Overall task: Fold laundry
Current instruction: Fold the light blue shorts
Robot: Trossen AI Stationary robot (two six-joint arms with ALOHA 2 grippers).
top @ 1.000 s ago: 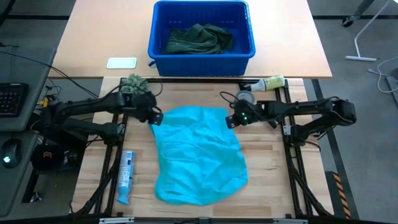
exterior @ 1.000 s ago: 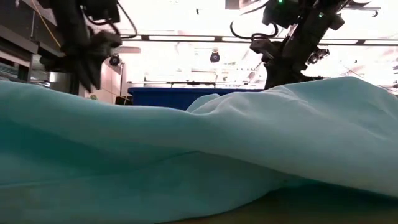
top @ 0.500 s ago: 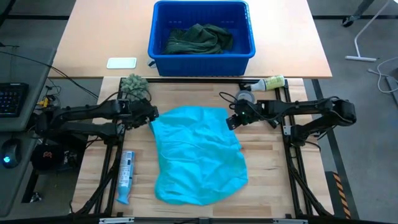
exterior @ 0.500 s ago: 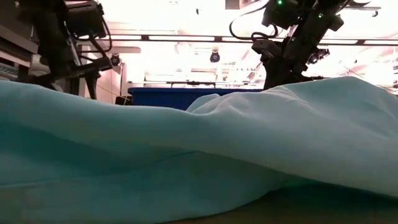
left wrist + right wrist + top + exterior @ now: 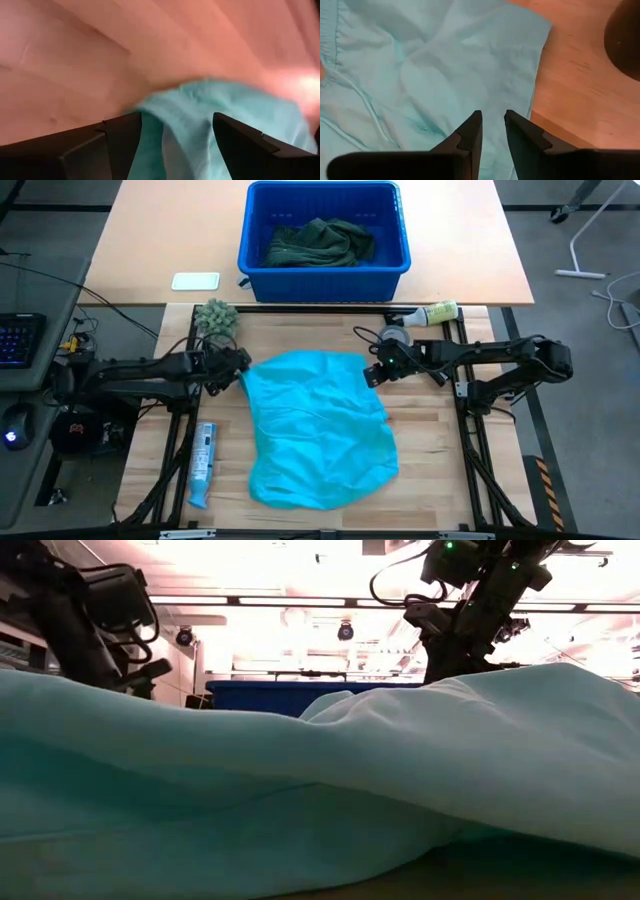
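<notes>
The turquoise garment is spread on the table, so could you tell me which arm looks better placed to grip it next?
Probably the left. The left gripper stands open with a corner of the turquoise garment between its fingers, while the right gripper is nearly closed above the cloth.

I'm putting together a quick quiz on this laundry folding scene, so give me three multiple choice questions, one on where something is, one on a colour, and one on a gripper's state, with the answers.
1. Where are the dark green garments?
A. In the blue bin
B. On the wooden table
C. In a gripper

2. What colour is the garment spread on the wooden table?
A. White
B. Turquoise
C. Red

3. How do the left gripper's fingers stand?
A. Clamped on a bottle
B. Holding a green garment
C. Open, with the garment's edge between them

Answers: 1 A, the high view shows them bundled inside the bin. 2 B, every view shows turquoise cloth. 3 C, the left wrist view shows the fingers apart.
</notes>
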